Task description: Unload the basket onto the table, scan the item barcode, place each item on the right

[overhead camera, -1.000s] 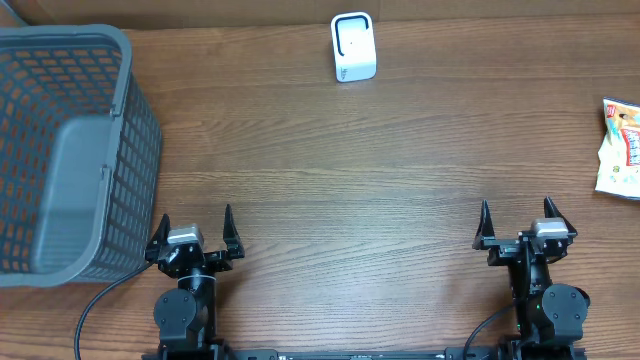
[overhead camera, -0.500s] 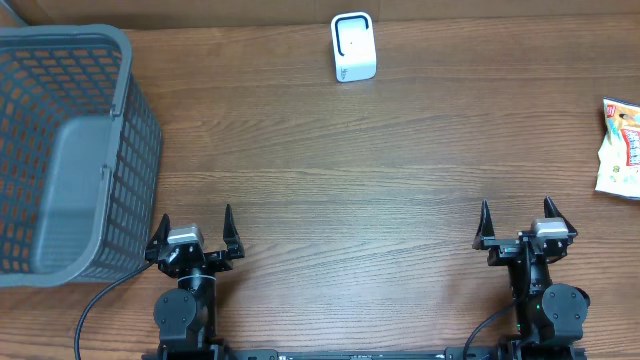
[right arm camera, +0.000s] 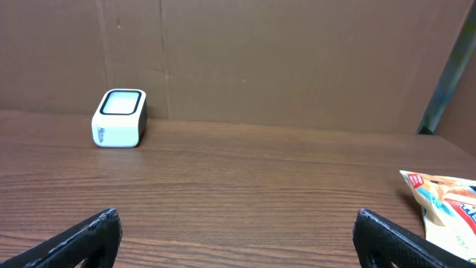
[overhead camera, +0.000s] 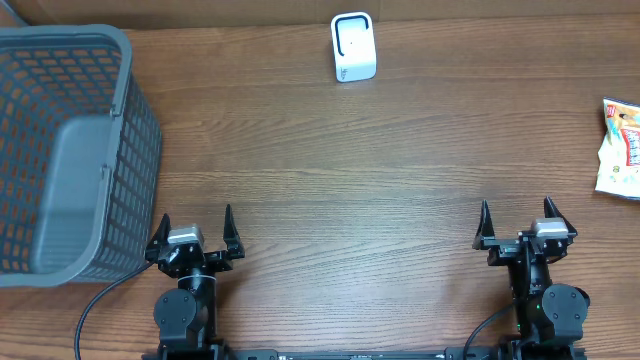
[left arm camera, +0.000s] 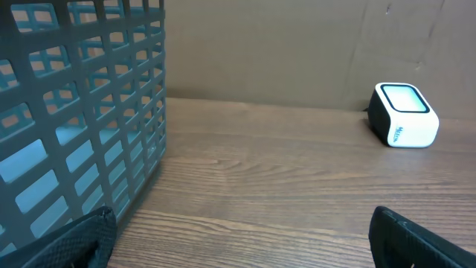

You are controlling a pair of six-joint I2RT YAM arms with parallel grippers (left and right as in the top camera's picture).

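Both jaw pairs wide, empty; we judge the snack packet [overhead camera: 620, 148] at the table's [overhead camera: 400, 180] right edge light, crinkly: pinch its seam.

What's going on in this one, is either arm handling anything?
Nothing is being handled. The left gripper and right gripper sit open and empty at the near edge of the table. The snack packet lies at the far right, the white scanner stands at the back, and the grey basket is on the left.
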